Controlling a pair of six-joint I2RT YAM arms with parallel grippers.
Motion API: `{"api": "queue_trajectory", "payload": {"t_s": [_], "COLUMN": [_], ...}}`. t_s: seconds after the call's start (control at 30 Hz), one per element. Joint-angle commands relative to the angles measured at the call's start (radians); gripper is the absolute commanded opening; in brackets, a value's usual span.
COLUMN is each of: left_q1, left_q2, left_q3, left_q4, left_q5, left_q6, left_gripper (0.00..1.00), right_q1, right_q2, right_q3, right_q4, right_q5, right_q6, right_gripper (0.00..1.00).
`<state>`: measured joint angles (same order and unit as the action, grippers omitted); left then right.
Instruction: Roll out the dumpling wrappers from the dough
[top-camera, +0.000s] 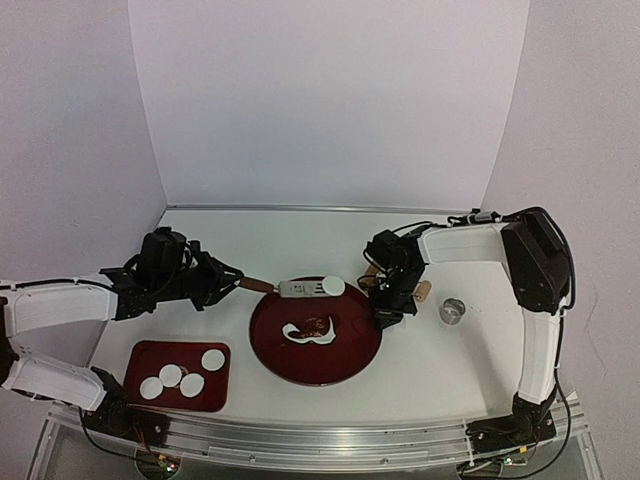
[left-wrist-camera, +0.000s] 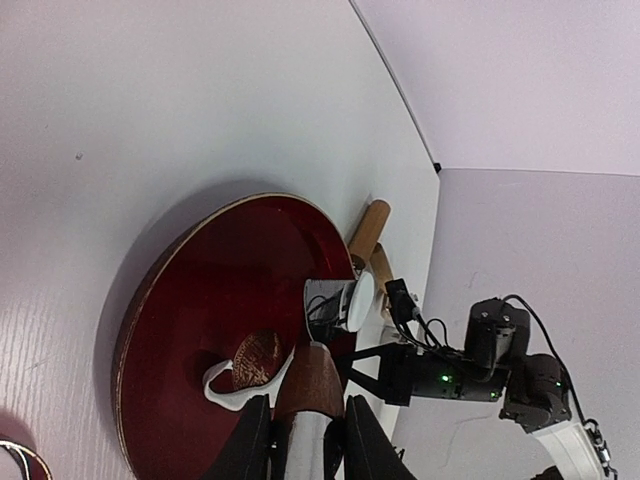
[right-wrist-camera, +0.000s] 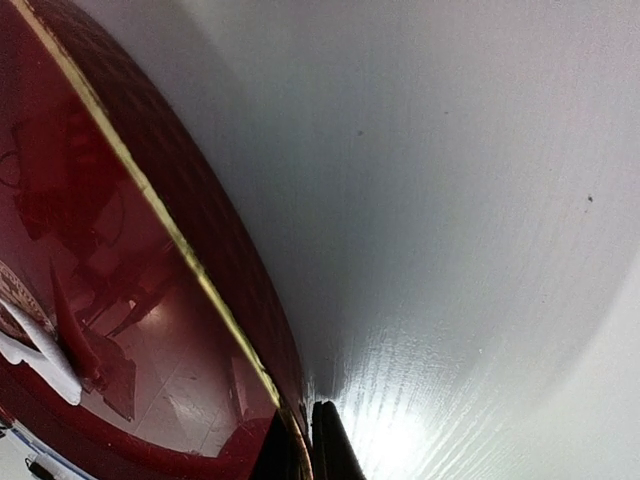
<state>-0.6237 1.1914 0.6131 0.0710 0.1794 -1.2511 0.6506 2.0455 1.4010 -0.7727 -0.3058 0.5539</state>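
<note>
A ragged white dough piece (top-camera: 305, 333) with holes cut in it lies on the round red plate (top-camera: 345, 362). Several round white dumpling wrappers (top-camera: 192, 384) sit on a red tray (top-camera: 140, 358) at the front left. My left gripper (top-camera: 232, 281) (left-wrist-camera: 307, 405) is shut on the brown handle of a metal tool (top-camera: 298, 288) (left-wrist-camera: 310, 385). The tool reaches over the plate's far edge with a white disc (top-camera: 333, 287) (left-wrist-camera: 360, 300) at its tip. My right gripper (top-camera: 385, 316) (right-wrist-camera: 298, 445) is shut on the plate's right rim (right-wrist-camera: 200, 265).
A small metal ring (top-camera: 452, 310) stands on the table right of the plate. A wooden rolling pin (left-wrist-camera: 368, 232) lies behind the plate, half hidden by the right gripper in the top view. White walls close off the table (top-camera: 420, 370) at the back and sides.
</note>
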Motion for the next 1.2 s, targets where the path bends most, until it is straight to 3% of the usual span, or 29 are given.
{"api": "queue_trajectory", "payload": {"t_s": [0.0,0.2,0.43,0.7,1.17], "left_q1": [0.040,0.169,0.272,0.305,0.307], "left_q2": [-0.103,-0.229,-0.317,-0.368,-0.588], "left_q3": [0.038,0.094,0.146,0.236,0.258], "left_q4": [-0.081,-0.361,-0.559,-0.784,-1.003], "left_q5": [0.125,0.254,0.338,0.276,0.073], "left_q6": [0.056,0.194,0.265,0.332,0.204], "left_gripper": [0.00,0.00,0.00,0.00,0.00], "right_q1": [-0.021,-0.049,-0.093,-0.171,-0.202], "right_q2": [-0.030,-0.053,-0.092,-0.129,-0.067], "right_q3": [-0.005,-0.034,-0.095,-0.131,-0.088], "right_q4": [-0.077,-0.075,-0.062,-0.045,-0.030], "right_q5": [0.175,0.192,0.208,0.197,0.139], "right_q6": [0.027,0.010,-0.017,-0.067,-0.148], "right_gripper": [0.00,0.00,0.00,0.00,0.00]}}
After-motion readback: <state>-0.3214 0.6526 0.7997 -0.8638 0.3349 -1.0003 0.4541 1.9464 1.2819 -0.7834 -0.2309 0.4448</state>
